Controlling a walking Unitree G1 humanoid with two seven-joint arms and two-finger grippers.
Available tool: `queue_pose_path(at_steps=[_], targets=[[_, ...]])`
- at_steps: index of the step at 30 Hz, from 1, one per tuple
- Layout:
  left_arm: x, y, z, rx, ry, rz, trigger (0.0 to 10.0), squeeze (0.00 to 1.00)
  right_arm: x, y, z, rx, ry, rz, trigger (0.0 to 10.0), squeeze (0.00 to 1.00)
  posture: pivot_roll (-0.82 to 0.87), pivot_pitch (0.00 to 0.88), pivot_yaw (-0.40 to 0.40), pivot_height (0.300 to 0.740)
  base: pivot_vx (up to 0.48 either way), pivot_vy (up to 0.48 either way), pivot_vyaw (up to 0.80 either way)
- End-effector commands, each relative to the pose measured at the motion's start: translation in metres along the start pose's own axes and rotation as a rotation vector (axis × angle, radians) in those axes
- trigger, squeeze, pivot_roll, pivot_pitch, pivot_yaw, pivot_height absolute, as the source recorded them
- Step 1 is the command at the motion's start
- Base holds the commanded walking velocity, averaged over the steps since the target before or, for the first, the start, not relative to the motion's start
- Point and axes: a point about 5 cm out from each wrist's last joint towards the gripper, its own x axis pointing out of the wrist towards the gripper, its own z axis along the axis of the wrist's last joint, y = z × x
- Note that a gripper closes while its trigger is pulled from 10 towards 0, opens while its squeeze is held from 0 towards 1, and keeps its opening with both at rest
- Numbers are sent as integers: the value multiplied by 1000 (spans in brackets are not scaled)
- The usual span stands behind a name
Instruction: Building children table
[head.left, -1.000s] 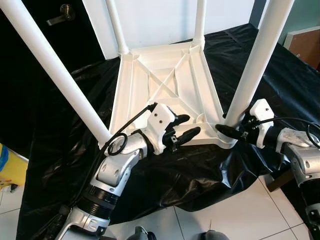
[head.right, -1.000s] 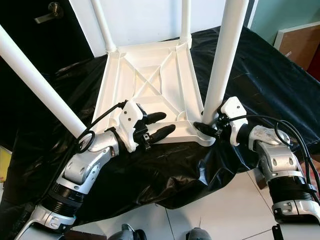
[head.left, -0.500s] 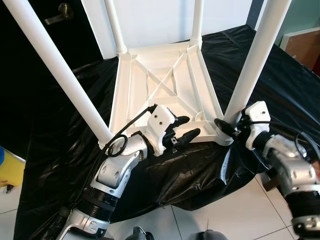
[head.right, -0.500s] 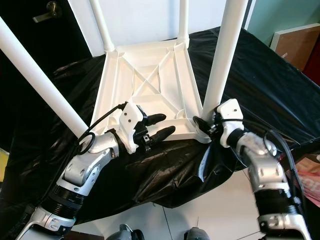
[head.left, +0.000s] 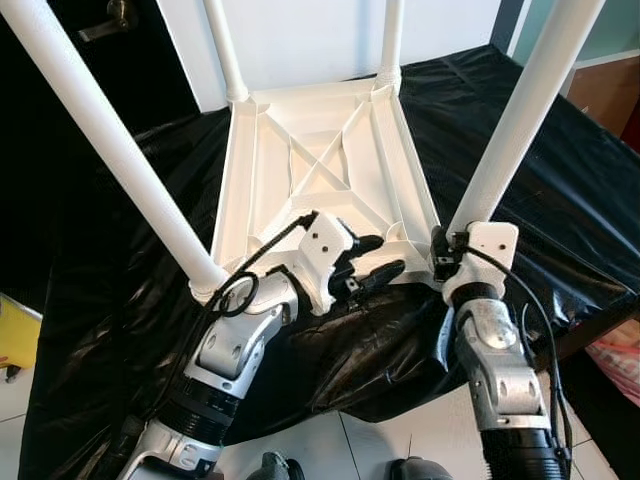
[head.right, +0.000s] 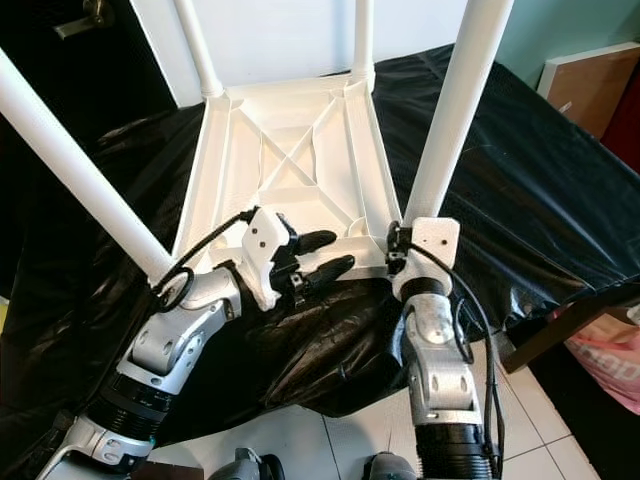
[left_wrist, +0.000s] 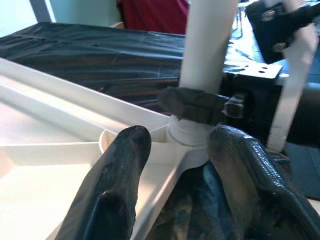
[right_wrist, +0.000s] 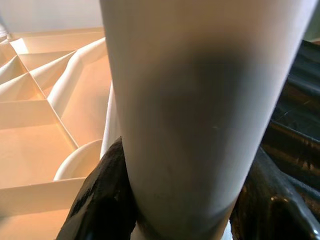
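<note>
Upside-down white kids' table (head.left: 320, 170) sits legs-up on a black sheet (head.left: 560, 180), with the right gripper (head.right: 398, 250) fingers clamped round the near right leg (head.left: 520, 120) at its base, while the left gripper (head.left: 372, 262) hovers spread open over the near edge.

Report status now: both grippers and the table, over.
Right gripper shut on near-right leg at its base. Left gripper open, hovering at upturned tabletop. Nothing blocking.
</note>
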Motion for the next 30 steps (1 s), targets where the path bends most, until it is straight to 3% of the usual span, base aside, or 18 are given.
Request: queue_pose_path(at_steps=[1, 20, 21, 22, 23, 30], targets=[[0, -2, 2, 1, -3, -15, 10000, 0, -6, 3, -18, 20, 102, -11, 10000, 0, -124, 107, 79, 740, 0, 0, 0], [1, -2, 1, -3, -1, -17, 10000, 0, -8, -4, -13, 4, 95, -90, 10000, 0, -136, 111, 73, 740, 0, 0, 0], [1, -2, 1, -3, -2, -16, 10000, 0, -7, -5, -12, 5, 87, -90, 10000, 820, -136, 112, 71, 740, 0, 0, 0], [1, -1, 1, -3, -3, -15, 10000, 0, -7, -6, -11, 6, 83, -91, 10000, 820, -136, 112, 71, 740, 0, 0, 0], [1, -1, 2, -3, -5, -13, 10000, 0, -6, -6, -9, 8, 70, -94, 10000, 1000, -136, 114, 72, 740, 0, 0, 0], [0, -1, -1, 2, 7, -12, 10000, 0, -7, -7, 2, 9, 15, -68, 10000, 1000, -142, 123, 79, 740, 0, 0, 0]])
